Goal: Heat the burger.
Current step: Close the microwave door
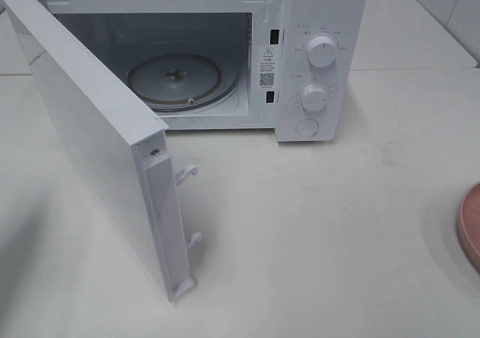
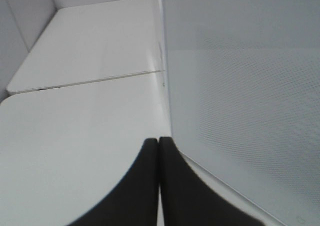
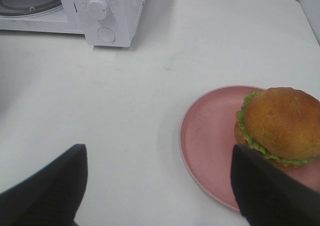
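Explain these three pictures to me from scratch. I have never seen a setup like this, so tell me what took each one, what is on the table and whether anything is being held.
This is a robot with two arms, each ending in a two-fingered gripper. One picture comes from a camera mounted high above a white table. It shows a white microwave with its door swung open and the glass turntable bare.

The other two come from cameras on the arms' wrists. The left gripper is shut and holds nothing, close beside the door. The right gripper is open and empty, hovering near a pink plate that carries the burger. Nothing is held yet.
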Available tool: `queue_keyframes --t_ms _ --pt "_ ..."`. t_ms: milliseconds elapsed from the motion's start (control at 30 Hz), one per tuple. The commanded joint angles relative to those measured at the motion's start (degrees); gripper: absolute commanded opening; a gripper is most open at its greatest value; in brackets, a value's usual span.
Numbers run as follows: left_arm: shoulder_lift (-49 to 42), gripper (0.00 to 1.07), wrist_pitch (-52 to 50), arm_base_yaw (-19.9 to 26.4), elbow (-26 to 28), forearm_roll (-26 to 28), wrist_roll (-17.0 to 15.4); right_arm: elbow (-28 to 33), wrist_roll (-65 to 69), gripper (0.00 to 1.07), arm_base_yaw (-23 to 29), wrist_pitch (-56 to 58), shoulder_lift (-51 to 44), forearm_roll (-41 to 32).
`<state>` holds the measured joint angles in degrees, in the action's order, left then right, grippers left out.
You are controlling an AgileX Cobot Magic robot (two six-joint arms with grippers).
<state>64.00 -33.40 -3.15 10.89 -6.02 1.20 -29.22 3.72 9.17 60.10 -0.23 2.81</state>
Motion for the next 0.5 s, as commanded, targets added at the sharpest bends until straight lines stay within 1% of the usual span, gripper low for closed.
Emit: queue_keyframes --t_ms 33,67,100,133,167,200,233,300,333,367,400,433,467,500 --pt "6.30 0.00 -6.47 -4.98 2.29 -0.06 -0.86 0.23 -0.69 0.77 -0.29 -0.57 -1.55 0.00" --pt "6.30 0.00 -6.47 -4.98 2.29 -0.06 -0.86 0.23 -0.69 0.77 -0.29 -0.57 -1.55 0.00" --pt "9.22 0.00 -9.34 -7.39 2.81 1.20 -0.86 0.23 -0.69 0.77 -0.29 -0.57 -1.55 0.00" --pt "9.22 0.00 -9.34 -7.39 2.81 1.20 -0.86 0.23 -0.69 0.77 -0.29 -0.57 -1.55 0.00" --pt "10.43 0.00 -10.60 -8.31 3.09 2.35 -0.86 0.23 -0.69 0.77 -0.29 -0.57 -1.55 0.00" --pt "12.72 0.00 -12.20 -10.31 3.78 4.41 -0.80 0.23 -0.69 0.77 -0.29 -0.57 -1.55 0.00" --pt "12.72 0.00 -12.20 -10.31 3.78 4.41 -0.80 0.23 -0.69 0.77 -0.29 -0.57 -1.55 0.00" --pt "16.21 0.00 -14.15 -12.61 4.98 6.02 -0.57 0.23 -0.69 0.77 -0.29 -0.57 -1.55 0.00" --pt "16.21 0.00 -14.15 -12.61 4.98 6.02 -0.57 0.23 -0.69 0.77 -0.29 -0.57 -1.55 0.00" --pt "17.93 0.00 -14.78 -14.04 6.07 7.10 -0.40 0.23 -0.69 0.77 -0.29 -0.57 -1.55 0.00" --pt "17.93 0.00 -14.78 -14.04 6.07 7.10 -0.40 0.23 -0.69 0.77 -0.29 -0.57 -1.55 0.00" --pt "18.74 0.00 -14.84 -14.78 6.82 7.73 -0.06 0.23 -0.69 0.77 -0.29 -0.57 -1.55 0.00" --pt "20.17 0.00 -14.84 -16.50 8.31 9.51 1.09 0.23 -0.69 0.77 -0.29 -0.57 -1.55 0.00" --pt "20.17 0.00 -14.84 -16.50 8.31 9.51 1.09 0.23 -0.69 0.77 -0.29 -0.57 -1.55 0.00"
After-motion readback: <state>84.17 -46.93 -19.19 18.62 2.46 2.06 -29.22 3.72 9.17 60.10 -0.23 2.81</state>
